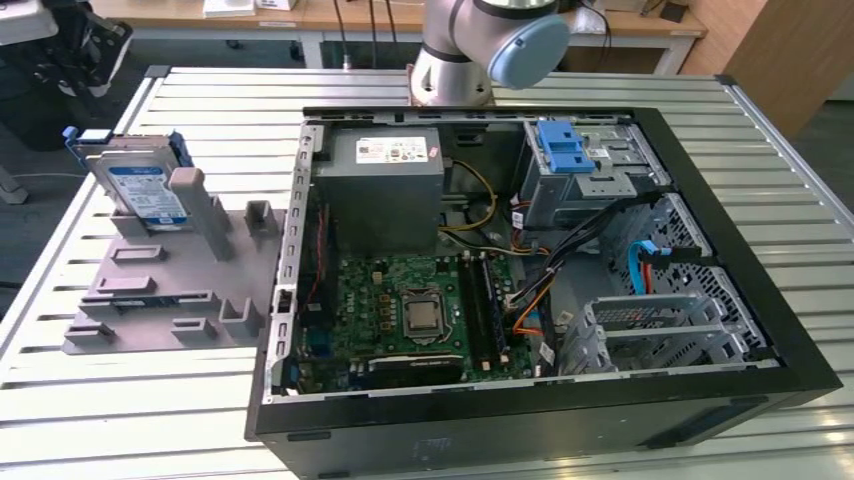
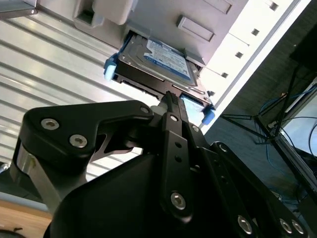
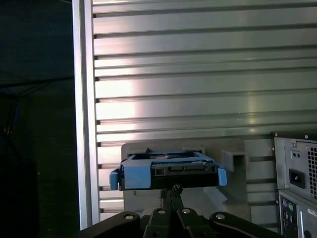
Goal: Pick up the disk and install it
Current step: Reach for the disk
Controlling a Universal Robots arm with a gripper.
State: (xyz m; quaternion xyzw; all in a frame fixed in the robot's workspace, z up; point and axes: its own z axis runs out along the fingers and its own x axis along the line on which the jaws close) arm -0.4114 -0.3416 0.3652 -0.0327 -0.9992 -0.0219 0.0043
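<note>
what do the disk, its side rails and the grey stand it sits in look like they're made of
The disk: silver-grey metal casing, dull sheen, paper-like blue-and-white label. Its side rails: likely plastic, uniform matte blue, moulded tabs. The stand: probably plastic, possibly printed, flat matte grey with blocky shapes.

Exterior view: arm [image 1: 474, 45] cut off at upper edge; disk [image 1: 144, 192] lower part hidden behind holder [image 1: 160, 268]. Second wrist view: gripper [image 2: 170, 99] covers the disk's near edge. First wrist view: computer case [image 3: 297, 183] cropped.
</note>
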